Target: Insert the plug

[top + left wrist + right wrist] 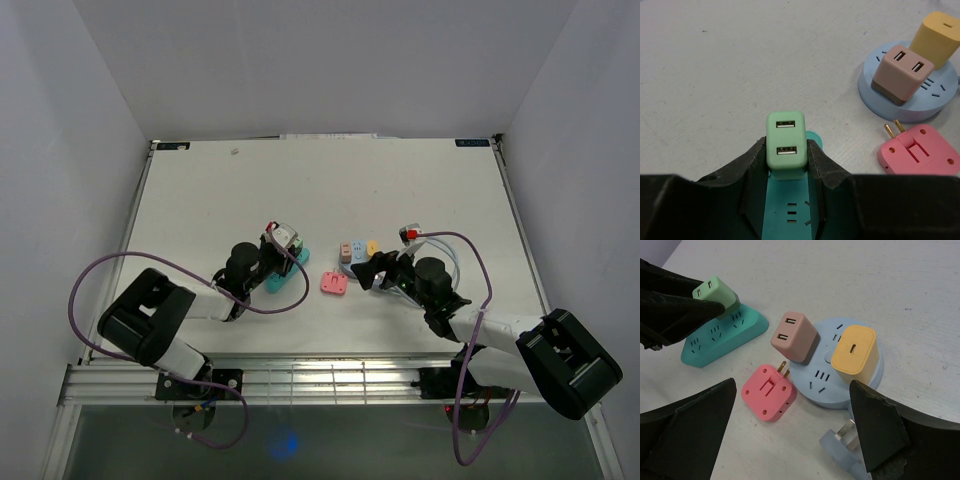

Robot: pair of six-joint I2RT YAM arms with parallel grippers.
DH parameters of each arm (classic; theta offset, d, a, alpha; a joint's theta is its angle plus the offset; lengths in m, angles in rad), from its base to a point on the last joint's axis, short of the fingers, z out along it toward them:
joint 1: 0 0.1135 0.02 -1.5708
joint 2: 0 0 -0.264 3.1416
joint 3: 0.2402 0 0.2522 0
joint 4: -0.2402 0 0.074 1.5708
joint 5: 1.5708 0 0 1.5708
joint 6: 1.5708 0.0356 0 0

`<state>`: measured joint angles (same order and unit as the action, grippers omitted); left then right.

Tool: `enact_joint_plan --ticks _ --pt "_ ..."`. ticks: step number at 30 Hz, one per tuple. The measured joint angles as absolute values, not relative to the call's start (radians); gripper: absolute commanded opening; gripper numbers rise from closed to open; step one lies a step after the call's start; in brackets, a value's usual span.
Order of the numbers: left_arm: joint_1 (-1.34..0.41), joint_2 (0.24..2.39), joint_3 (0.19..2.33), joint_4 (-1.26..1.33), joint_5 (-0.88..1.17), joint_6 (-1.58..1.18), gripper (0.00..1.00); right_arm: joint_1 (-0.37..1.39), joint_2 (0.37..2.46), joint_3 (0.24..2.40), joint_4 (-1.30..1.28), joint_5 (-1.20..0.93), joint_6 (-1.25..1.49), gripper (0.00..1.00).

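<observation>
Left end effector (785, 156) pinches the green plug (785, 134) upright on the teal strip (786, 215); prongs hidden, possibly unseated. Hold vertical, press straight down. Right end effector (792, 390) gapes wide, empty.

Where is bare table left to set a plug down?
Bare: the far half of the table and the near band in front of the pink adapter. Crowded: the middle, where teal power strip, pink adapter and round blue socket base sit close between the left claw, gripping the green charger, and open right claw.
</observation>
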<state>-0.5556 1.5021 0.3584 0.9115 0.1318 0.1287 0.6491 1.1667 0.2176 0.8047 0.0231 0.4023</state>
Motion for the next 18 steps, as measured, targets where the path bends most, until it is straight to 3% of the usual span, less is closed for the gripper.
enact_joint_plan --ticks 18 --pt "-0.553 1.502 0.358 0.903 0.149 0.123 0.00 0.649 1.167 0.218 0.805 0.022 0.402 1.00"
